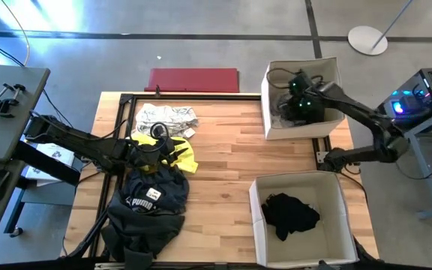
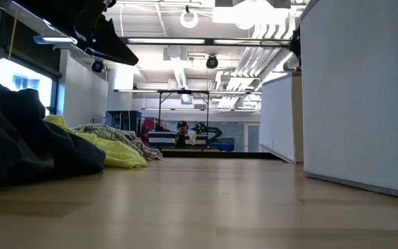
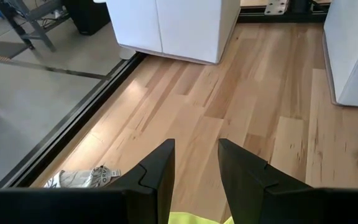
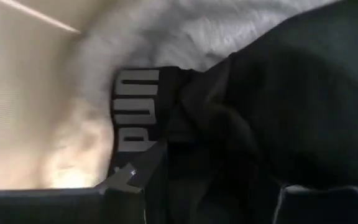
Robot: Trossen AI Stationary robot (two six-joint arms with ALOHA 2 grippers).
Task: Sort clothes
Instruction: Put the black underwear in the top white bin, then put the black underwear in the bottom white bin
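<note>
You had a black garment (image 1: 291, 214) lying in the near white box (image 1: 334, 238). The right gripper (image 1: 300, 100) was down inside the far white box (image 1: 276, 129), against dark Puma-banded fabric (image 4: 135, 118); whether its fingers gripped cannot be told. The navy Puma garment (image 1: 152, 199), neon yellow garment (image 1: 184, 156) and patterned garment (image 1: 167, 118) lay on the table (image 1: 231, 150). The left gripper (image 1: 172, 151) hovered over the yellow one, fingers slightly parted, holding nothing.
</note>
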